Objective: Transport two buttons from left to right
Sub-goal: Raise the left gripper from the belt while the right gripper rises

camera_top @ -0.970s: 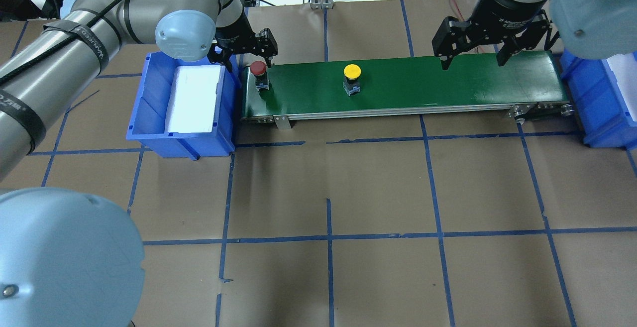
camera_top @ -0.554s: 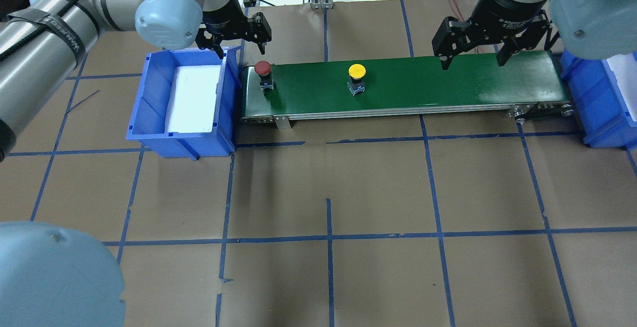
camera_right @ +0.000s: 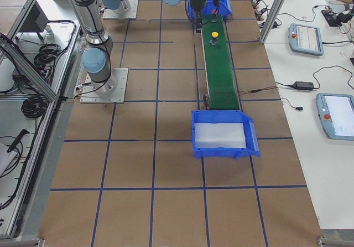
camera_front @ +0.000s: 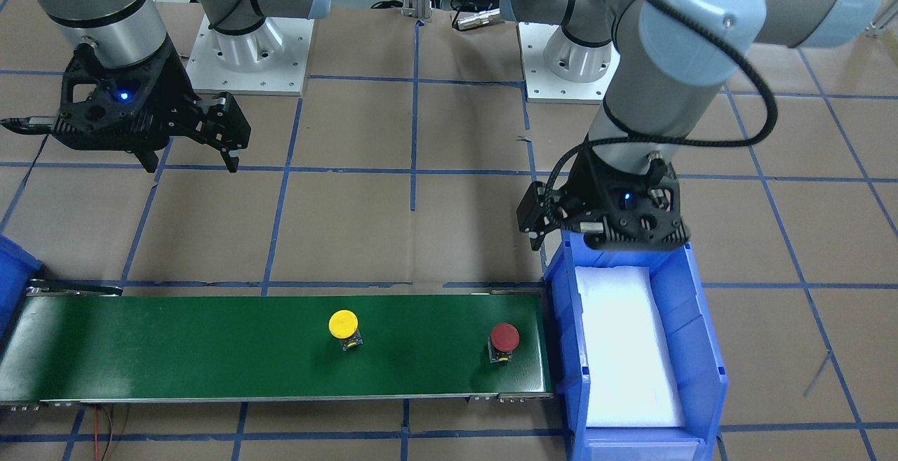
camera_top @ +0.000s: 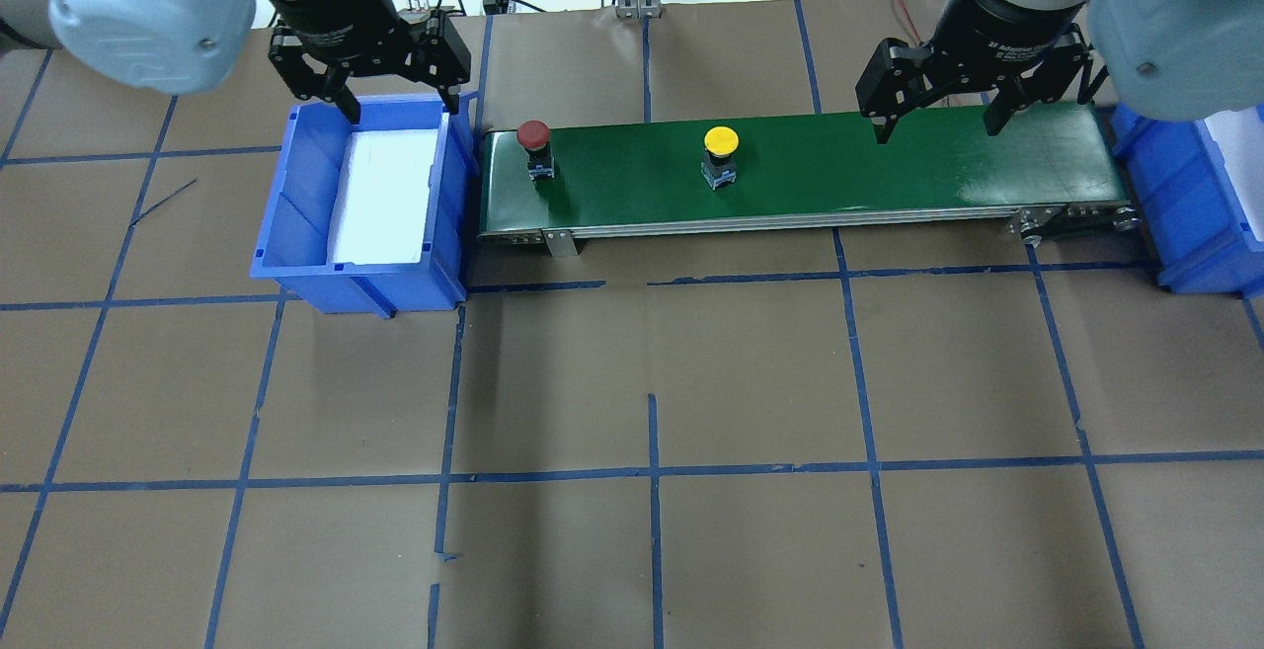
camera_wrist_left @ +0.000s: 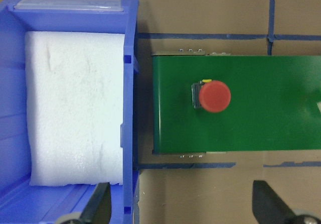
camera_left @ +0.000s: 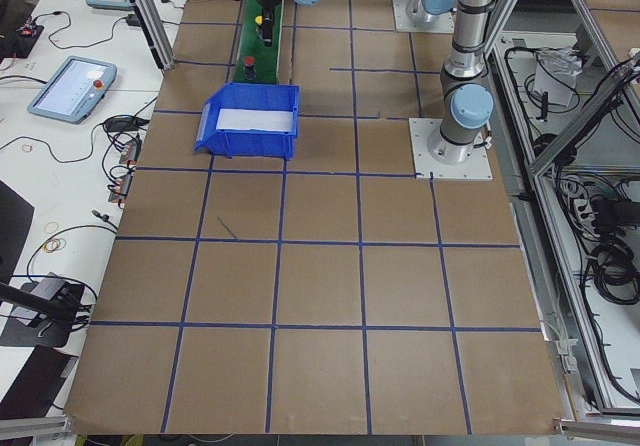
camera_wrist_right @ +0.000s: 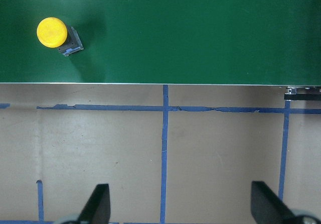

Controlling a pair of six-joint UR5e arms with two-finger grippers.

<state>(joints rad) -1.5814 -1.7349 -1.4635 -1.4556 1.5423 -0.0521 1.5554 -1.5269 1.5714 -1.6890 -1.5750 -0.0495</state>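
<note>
Two push-buttons, two grippers, one belt, two bins; listed near to far.

1. Surface (camera_top: 652,363): brown paper ruled with blue tape squares. No writing on it.
2. Left blue bin (camera_top: 306,219): butts against the belt's left end and is lined with a white foam pad (camera_top: 385,195). No button shows in it.
3. Green conveyor belt (camera_top: 889,175): long axis runs left to right, from the left bin to the right blue bin (camera_top: 1185,224). No brand legible.
4. Red button (camera_top: 534,135): upright on the belt, close to its left end.
5. Yellow button (camera_top: 721,141): upright on the belt, well right of the red one, left of the belt's middle. Both rest free, apart from either gripper.
6. Left gripper (camera_top: 397,104): above the far rim of the left bin, fingers spread wide, nothing between them. The red button lies to its right, just past the bin wall.
7. Right gripper (camera_top: 937,130): above the far edge of the belt's right half, fingers spread wide and empty. The yellow button lies well to its left along the belt's long axis.

Judgement: the right arm has the collecting to do. The yellow button is the nearer of the two to it, so the approach is along the belt, leftward from the gripper.

Markings: white lettering on both wrist collars, too small to read.
</note>
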